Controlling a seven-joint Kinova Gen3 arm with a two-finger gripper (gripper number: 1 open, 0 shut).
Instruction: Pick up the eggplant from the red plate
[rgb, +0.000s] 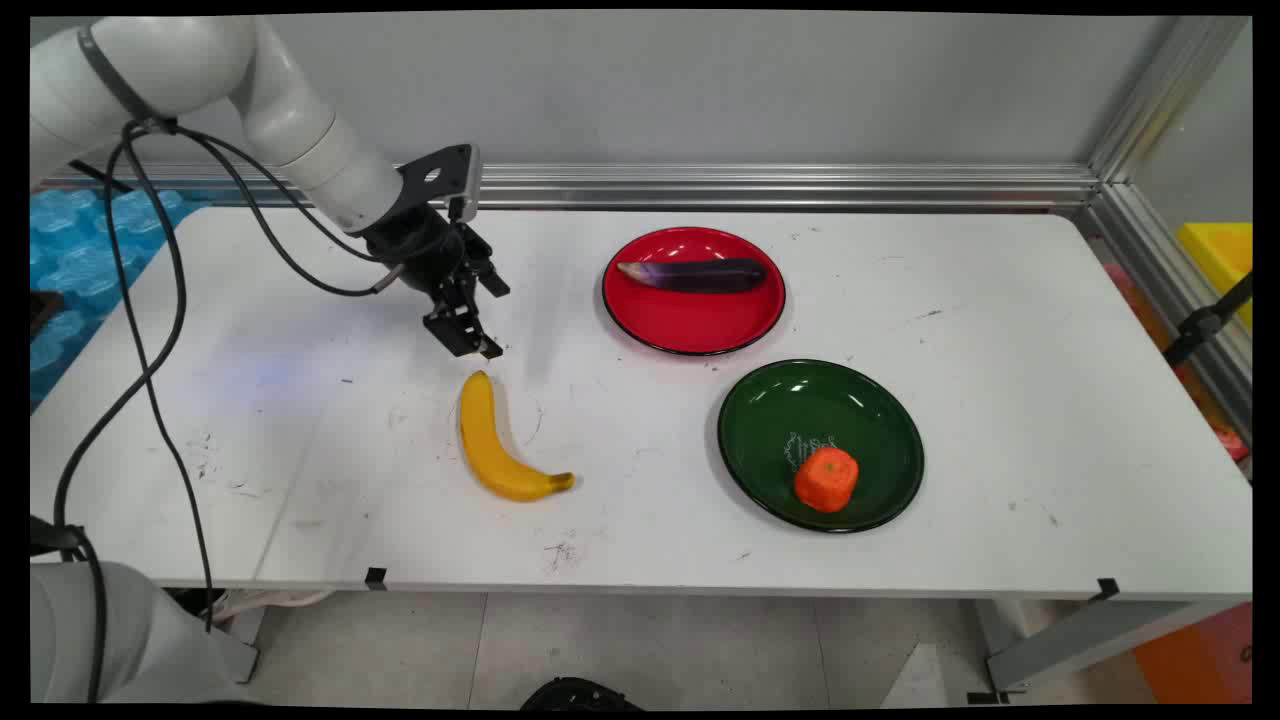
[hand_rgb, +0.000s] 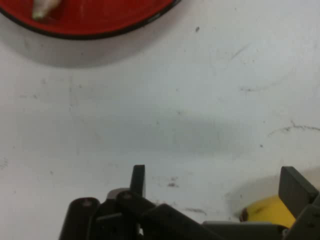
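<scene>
- Hovering low over the white table (rgb: 300, 440), the black gripper (rgb: 470, 335) hangs just beyond the upper tip of the banana (rgb: 497, 442), its fingers spread wide apart and closed on nothing.
- In the hand view one fingertip (hand_rgb: 138, 179) stands at the left and the other at the right, with scuffed tabletop between them; the banana's end (hand_rgb: 265, 211) shows yellow beside the right finger, between the two.
- The banana lies flat on the table, curving from its upper tip near the gripper down to a dark-tipped end that points right, toward the table's near edge.
- To the right of the gripper, farther back on the table, sits a red plate (rgb: 700, 325) with a dark purple eggplant (rgb: 695, 274) lying across its rear half, pale end to the left.
- The red plate's rim (hand_rgb: 100, 30) and the eggplant's pale end (hand_rgb: 45, 9) also appear at the top of the hand view, well apart from the fingers.
- Nearer the front and right of the banana sits a green plate (rgb: 800, 400) holding an orange, blocky fruit at its near side.
- The two plates lie close to one another without touching.
- Black cables (rgb: 150, 330) hang from the arm over the table's left side, clear of the banana and plates.
- Nothing lies between the gripper and the banana's tip.
</scene>
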